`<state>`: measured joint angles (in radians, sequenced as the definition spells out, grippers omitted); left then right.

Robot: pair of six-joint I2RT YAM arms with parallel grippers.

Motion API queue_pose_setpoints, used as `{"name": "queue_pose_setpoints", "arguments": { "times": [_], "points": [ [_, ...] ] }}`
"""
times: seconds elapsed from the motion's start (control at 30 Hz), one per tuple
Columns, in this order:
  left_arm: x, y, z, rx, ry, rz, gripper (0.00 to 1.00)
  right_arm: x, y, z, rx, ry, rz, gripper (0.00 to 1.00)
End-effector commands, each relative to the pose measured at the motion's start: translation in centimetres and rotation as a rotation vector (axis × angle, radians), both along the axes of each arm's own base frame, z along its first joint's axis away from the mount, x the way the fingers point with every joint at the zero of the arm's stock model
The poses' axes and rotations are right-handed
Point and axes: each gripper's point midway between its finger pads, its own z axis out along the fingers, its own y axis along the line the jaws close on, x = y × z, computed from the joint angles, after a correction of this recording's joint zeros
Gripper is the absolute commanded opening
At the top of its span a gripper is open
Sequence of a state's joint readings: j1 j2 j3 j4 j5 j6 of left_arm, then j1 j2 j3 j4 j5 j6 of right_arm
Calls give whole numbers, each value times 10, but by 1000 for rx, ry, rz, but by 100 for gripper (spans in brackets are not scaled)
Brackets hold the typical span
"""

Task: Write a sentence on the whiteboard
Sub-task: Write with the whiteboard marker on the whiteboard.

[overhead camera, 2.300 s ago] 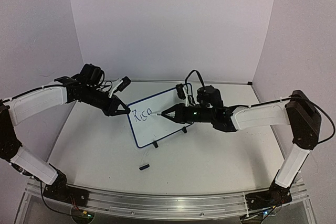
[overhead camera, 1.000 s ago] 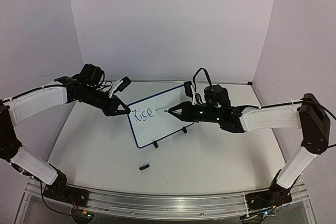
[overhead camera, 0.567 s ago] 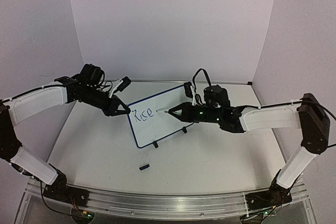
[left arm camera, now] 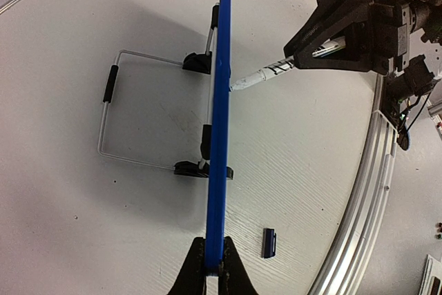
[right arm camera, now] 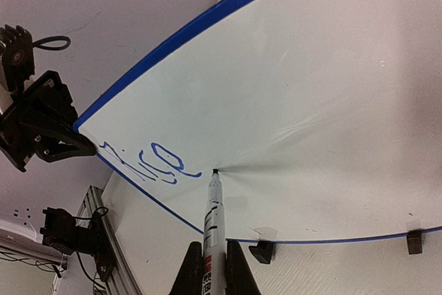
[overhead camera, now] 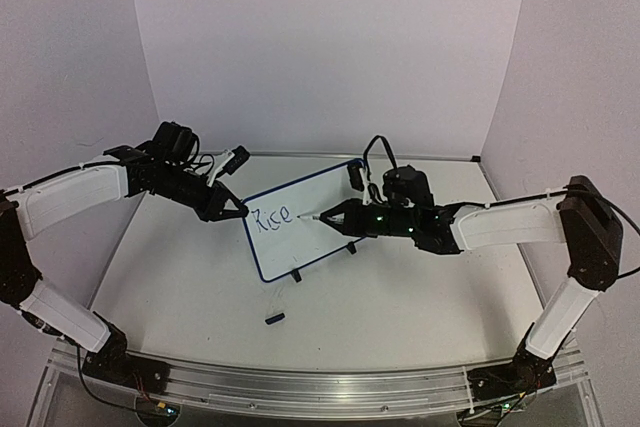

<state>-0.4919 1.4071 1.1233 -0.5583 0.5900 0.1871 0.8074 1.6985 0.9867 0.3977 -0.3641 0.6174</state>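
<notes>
Marker [right arm camera: 212, 208] tip on the whiteboard [overhead camera: 308, 239], one word written.
A small dark cap [overhead camera: 274, 317] lay on the worktop [overhead camera: 400, 297] at 6 o'clock from the whiteboard, which stood tilted on its black feet mid-worktop. The left tool [overhead camera: 240, 211] was clamped on the board's 9 o'clock edge. The right tool [overhead camera: 322, 216], reaching in from 3 o'clock, was closed on the marker. Its tip touched the board just at 3 o'clock of the sentence [overhead camera: 271, 218], which was only the word "Rice".

- One blue-framed white rectangular whiteboard [overhead camera: 300, 237], in the jaws of the left gripper [overhead camera: 242, 211].
- One white marker pen [right arm camera: 211, 212], in the jaws of the right gripper [overhead camera: 324, 215].
- One small dark-blue cap [left arm camera: 269, 243], apart from both.
</notes>
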Motion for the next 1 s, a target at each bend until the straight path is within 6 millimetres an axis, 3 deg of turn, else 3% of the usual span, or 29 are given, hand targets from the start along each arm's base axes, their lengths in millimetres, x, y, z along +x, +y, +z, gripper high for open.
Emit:
{"name": "queue_pose_setpoints", "arguments": {
  "times": [0.0, 0.8, 0.97],
  "points": [
    [-6, -2, 3, -1, 4, -18, 0, 9, 2, 15, 22, -43, -17, 0],
    [-6, -3, 3, -1, 4, -21, 0, -3, -1, 10, 5, -12, 23, 0],
    [-6, -2, 3, 0, 3, -19, 0, -15, 0, 27, 40, -33, 80, 0]
  ]
}}
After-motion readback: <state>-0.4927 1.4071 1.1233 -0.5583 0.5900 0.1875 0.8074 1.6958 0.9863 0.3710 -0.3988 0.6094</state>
